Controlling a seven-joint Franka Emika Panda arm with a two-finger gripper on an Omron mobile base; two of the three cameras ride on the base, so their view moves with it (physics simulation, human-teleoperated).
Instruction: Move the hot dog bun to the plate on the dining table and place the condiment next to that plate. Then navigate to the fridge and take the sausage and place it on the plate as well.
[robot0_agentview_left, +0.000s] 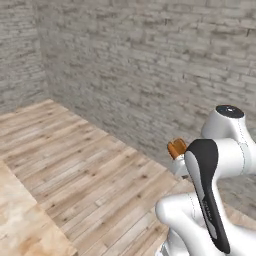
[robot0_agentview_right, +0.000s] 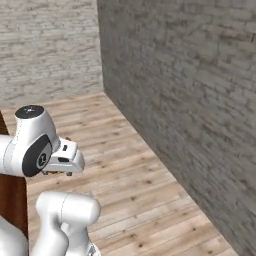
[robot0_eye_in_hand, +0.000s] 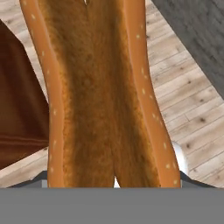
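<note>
The hot dog bun (robot0_eye_in_hand: 103, 92), orange-tan with a browner split down its middle, stands lengthwise right in front of the hand camera and hides the fingertips. In the left base view one orange end of the bun (robot0_agentview_left: 176, 148) pokes out from behind the arm's upper link. My gripper (robot0_agentview_right: 60, 171) hangs at chest height over the wooden floor, shut on the bun. A corner of the dining table's beige top (robot0_agentview_left: 15, 220) lies at the lower left, and its brown wooden base (robot0_agentview_right: 12, 200) stands just left of the arm. The plate, condiment, fridge and sausage are out of view.
A grey brick wall (robot0_agentview_left: 150, 60) runs ahead and along the right side (robot0_agentview_right: 190, 100), meeting another wall in a far corner. Light wooden floorboards (robot0_agentview_left: 95, 170) stretch between the table and the wall.
</note>
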